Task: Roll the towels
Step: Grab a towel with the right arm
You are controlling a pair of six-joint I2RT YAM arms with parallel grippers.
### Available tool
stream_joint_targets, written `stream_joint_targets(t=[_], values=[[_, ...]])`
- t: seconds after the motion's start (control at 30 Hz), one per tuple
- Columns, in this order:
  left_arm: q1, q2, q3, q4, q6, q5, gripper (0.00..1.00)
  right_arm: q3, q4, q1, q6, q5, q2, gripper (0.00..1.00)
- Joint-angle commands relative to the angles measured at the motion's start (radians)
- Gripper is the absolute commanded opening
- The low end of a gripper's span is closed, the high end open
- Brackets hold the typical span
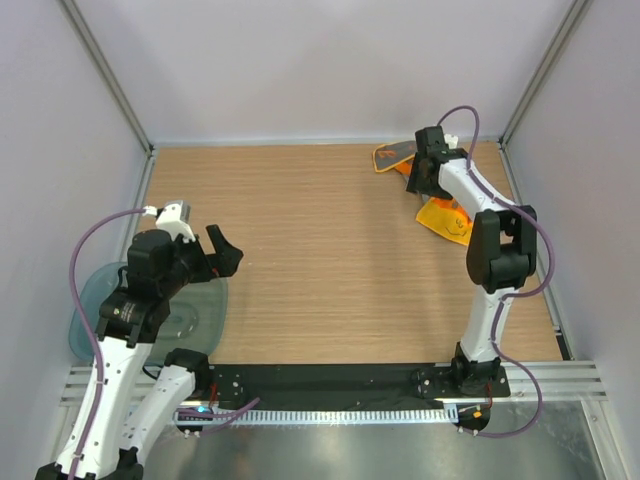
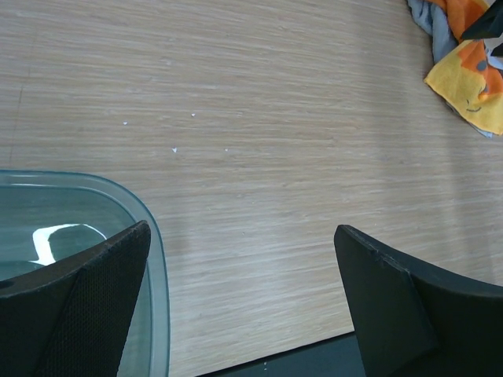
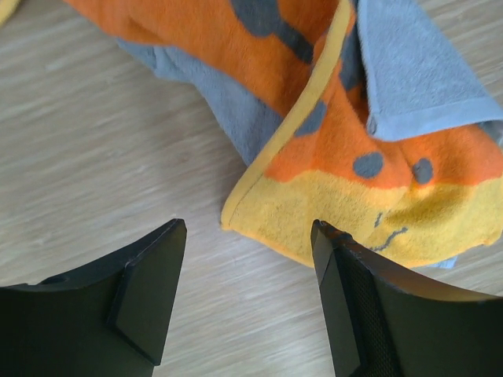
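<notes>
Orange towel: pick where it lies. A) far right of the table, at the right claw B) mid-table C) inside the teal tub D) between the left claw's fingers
A: the orange towel lies bunched at the far right of the table, just ahead of the open right claw.

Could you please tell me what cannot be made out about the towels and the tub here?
1. Right wrist view: the grey towel runs under the orange towel and past the frame edge, so its outline is unknown.
2. Top view: the right arm hides the middle of the pile.
3. Top view: the left arm covers much of the tub.
</notes>
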Motion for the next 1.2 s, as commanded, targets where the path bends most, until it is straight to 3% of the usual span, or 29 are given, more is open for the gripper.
stream_joint_targets(t=[0.0,0.17,0.47,0.63,0.97,1.17], values=[[0.004,0.0,-0.004,0.022,0.021,0.029,1.0,-0.038,-0.003,0.03,0.002,0.026,-0.008,0.72],[0.004,0.003,-0.001,0.022,0.024,0.034,1.0,-0.018,-0.028,0.04,0.011,0.02,0.061,0.65],[0.006,0.004,-0.002,0.022,0.026,0.034,1.0,-0.027,-0.005,0.047,0.028,0.058,0.128,0.62],[0.007,0.001,-0.004,0.022,0.027,0.04,1.0,-0.037,0.005,0.046,0.024,0.057,0.154,0.48],[0.018,0.004,-0.005,0.025,0.03,0.052,1.0,-0.098,0.015,0.047,0.002,0.049,0.128,0.01],[0.019,-0.002,-0.005,0.026,0.03,0.052,1.0,-0.136,0.009,0.052,-0.024,0.031,0.038,0.01]])
